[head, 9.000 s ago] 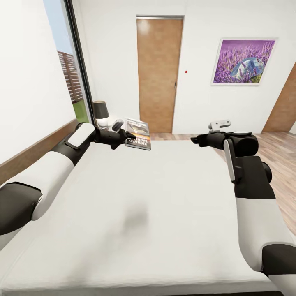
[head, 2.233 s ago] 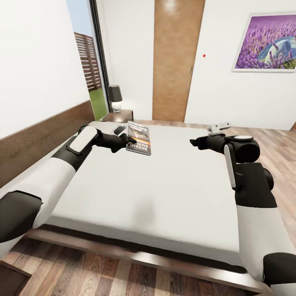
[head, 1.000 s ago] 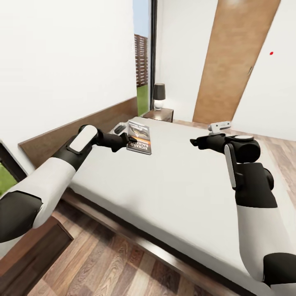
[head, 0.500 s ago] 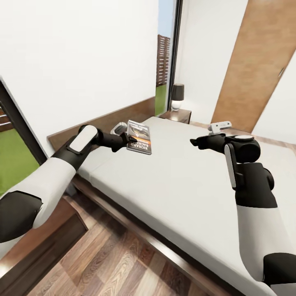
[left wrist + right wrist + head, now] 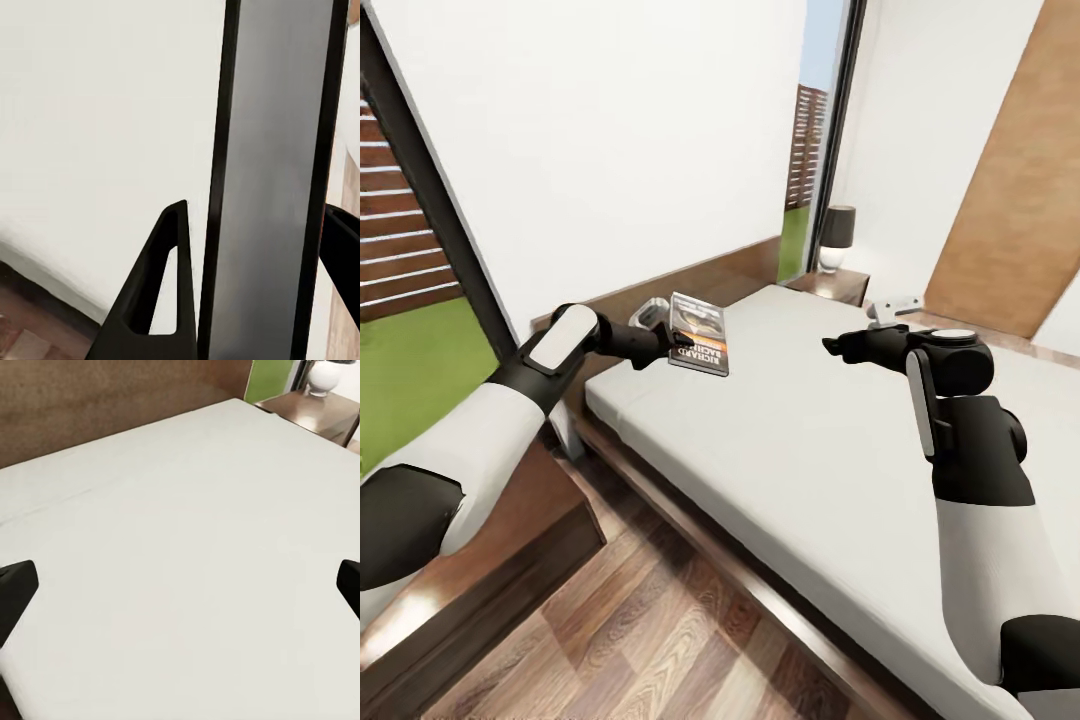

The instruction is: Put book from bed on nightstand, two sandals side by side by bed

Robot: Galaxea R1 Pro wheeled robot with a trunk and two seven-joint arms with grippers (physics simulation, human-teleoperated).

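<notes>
Left gripper [image 5: 672, 345]: clamped on book [image 5: 698, 333], arm outstretched, frame's left-centre.
Right gripper [image 5: 832, 346]: jaws apart, forearm bent inward over bed [image 5: 820, 450].

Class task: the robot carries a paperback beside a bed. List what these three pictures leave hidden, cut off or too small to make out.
- Small dark paperback book: in the left wrist view its cover is unseen, only an edge-on grey slab.
- Left end effector: one fingertip hidden behind the book, head view.
- Right end effector: fingers cut off by the frame edges.
- Glossy reddish-brown nightstand: partly hidden by the off-white mattress.
</notes>
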